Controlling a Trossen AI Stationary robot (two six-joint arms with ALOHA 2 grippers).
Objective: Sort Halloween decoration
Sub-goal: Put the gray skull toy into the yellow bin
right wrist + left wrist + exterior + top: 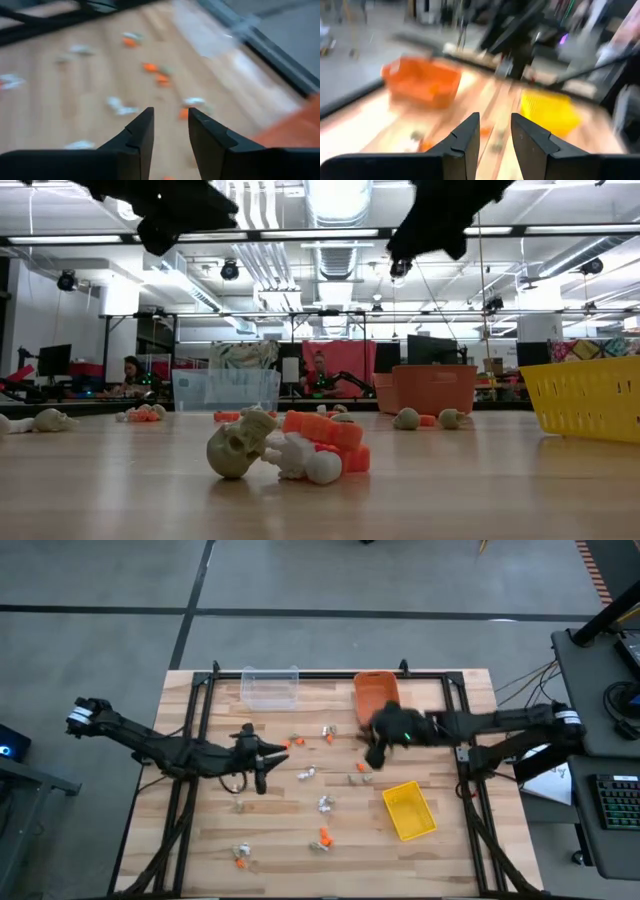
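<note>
Both my grippers hang over the wooden surface [200, 840], and nothing is held.

My left gripper [262, 778] is up above the surface left of the middle, its fingers a little apart with nothing between them. My right gripper [372, 757] hangs beside the orange bin [375, 690], also a little apart and empty. The tiny trinkets [323, 804] lie scattered across the surface, near the clear bin [270, 687] and yellow bin [409, 810].
</note>
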